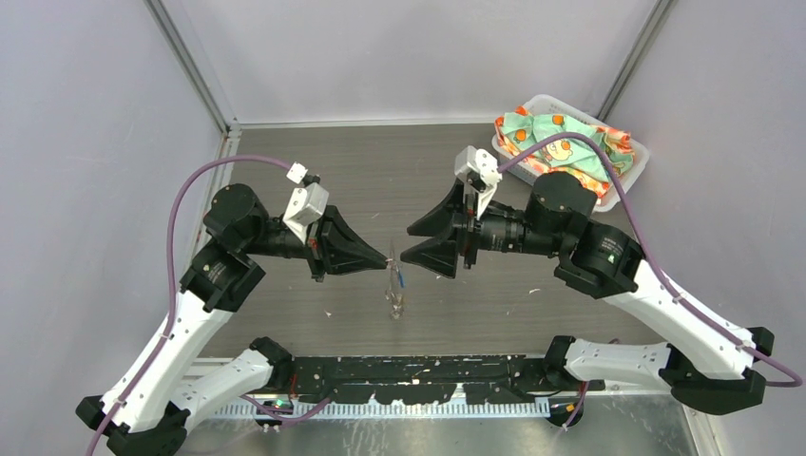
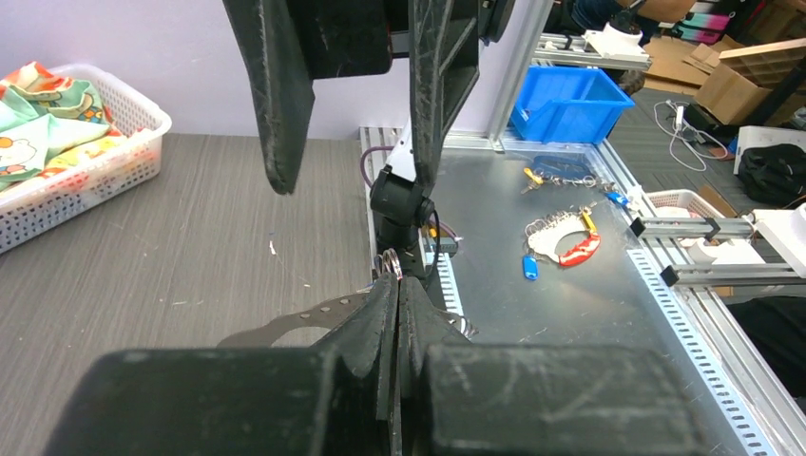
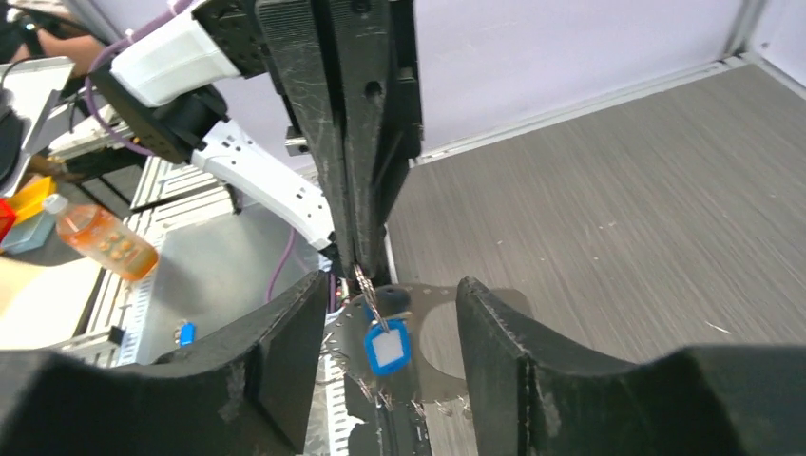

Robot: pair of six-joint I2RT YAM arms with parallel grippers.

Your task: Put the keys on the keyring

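Grey keyring (image 1: 395, 293) hung above the table (image 1: 333, 171), its top clamped in the closed left gripper (image 1: 389, 258); the blue key (image 3: 385, 347) dangled from it, apparently threaded. Right gripper (image 1: 407, 244) faced it, jaws apart and empty. Next move probably required closing the right gripper at the keyring's top.

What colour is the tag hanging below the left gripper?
Tag: blue, white centre; right wrist view best.

dark grey wood-grain tabletop (image 1: 314, 171); white basket (image 2: 95, 176) w/ patterned cloth (image 1: 532, 123) sits at far right corner. few pale specks (image 1: 328, 312) nr near edge.
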